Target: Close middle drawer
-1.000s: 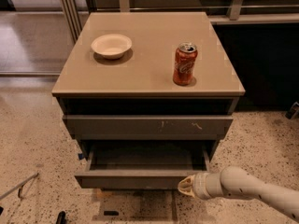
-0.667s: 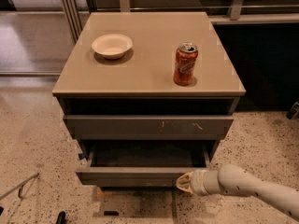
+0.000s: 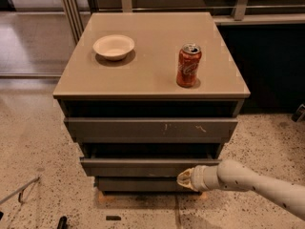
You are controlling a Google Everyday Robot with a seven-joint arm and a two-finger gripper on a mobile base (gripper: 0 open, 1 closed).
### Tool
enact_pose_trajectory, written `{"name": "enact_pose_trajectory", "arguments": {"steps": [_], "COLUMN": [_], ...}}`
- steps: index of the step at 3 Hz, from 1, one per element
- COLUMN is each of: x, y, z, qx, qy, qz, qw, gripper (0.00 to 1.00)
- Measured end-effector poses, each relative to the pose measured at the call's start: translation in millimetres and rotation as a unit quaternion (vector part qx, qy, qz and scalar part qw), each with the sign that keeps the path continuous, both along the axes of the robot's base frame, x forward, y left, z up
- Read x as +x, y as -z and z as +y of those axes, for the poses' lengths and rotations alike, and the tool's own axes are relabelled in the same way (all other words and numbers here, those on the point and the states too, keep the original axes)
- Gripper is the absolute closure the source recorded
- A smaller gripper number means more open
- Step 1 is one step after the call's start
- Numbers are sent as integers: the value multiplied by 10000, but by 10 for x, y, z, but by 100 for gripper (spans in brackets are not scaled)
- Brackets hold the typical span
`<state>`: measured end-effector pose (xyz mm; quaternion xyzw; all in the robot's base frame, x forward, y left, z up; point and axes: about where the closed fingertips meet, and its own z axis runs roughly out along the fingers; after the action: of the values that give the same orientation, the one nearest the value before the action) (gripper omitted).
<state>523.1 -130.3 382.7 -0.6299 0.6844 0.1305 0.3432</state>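
The middle drawer [image 3: 143,166] is a dark-grey, plain front in the cabinet, sitting only slightly out from the body, below the widest scuffed front [image 3: 150,128] and above the narrow lowest front [image 3: 138,183]. My gripper [image 3: 183,178] comes in from the lower right on a white arm and its tip presses against the right part of the middle drawer's front, at its lower edge.
A white bowl [image 3: 113,46] and a red soda can [image 3: 188,65] stand on the tan cabinet top [image 3: 152,80]. Speckled floor surrounds the cabinet. A thin cable [image 3: 21,190] lies on the floor at lower left. A dark wall stands at right.
The middle drawer has slid back into the cabinet, from well open to nearly shut. My gripper followed it inward, staying on its front.
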Motion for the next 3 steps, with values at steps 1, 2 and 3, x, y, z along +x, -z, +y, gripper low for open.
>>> {"name": "enact_pose_trajectory", "arguments": {"steps": [1, 2, 3], "x": [0, 34, 144], "y": [0, 2, -39], "z": [0, 4, 32], "qx": [0, 48, 111], "qy": [0, 98, 168], "qz": [-1, -205, -520], "qw": [10000, 9997, 9984], "gripper": [100, 100, 100]}}
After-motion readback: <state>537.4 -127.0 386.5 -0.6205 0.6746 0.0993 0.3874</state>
